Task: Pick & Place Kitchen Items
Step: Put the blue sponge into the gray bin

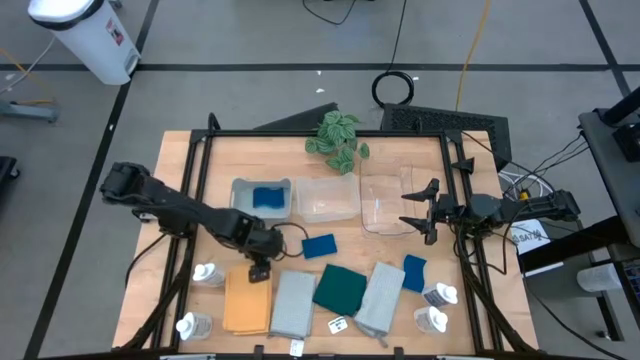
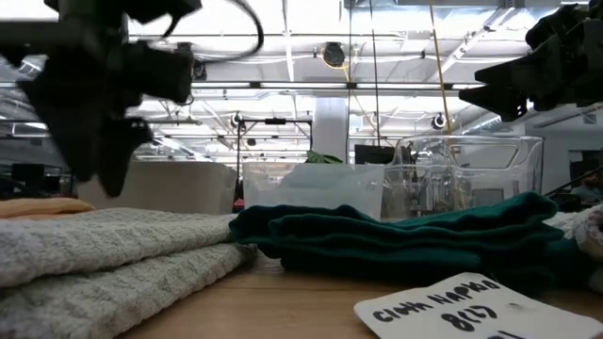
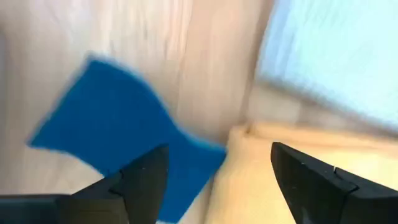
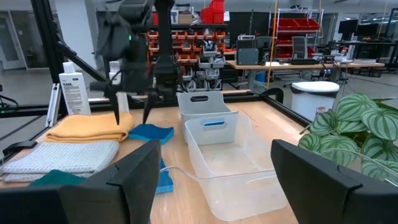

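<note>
Hovering low in the lower-left middle of the overhead frame, the left end effector (image 1: 259, 270) points down with its fingers spread apart and nothing between them, above the upper edge of an orange cloth (image 1: 247, 300). Just to its right a loose blue sponge (image 1: 319, 246) lies flat on the wooden surface (image 1: 190, 190); the left wrist view shows another sponge (image 3: 118, 149) beside the cloth's edge. Another blue sponge (image 1: 267, 197) sits inside the leftmost bin (image 1: 240, 190), and a fourth (image 1: 415, 272) lies at lower right. Along the bottom of the frame, from left to right, lie the orange cloth, a pale grey cloth (image 1: 293, 304), a dark green cloth (image 1: 340, 288) and a second pale grey cloth (image 1: 381, 297). Two white squeeze bottles (image 1: 204, 274) lie at lower left and two more (image 1: 440, 295) at lower right. At the right of the frame the right end effector (image 1: 418, 210) waits with its fingers wide apart and empty, over the rightmost clear bin (image 1: 385, 200). A leafy plant (image 1: 335, 140) stands at upper centre.
</note>
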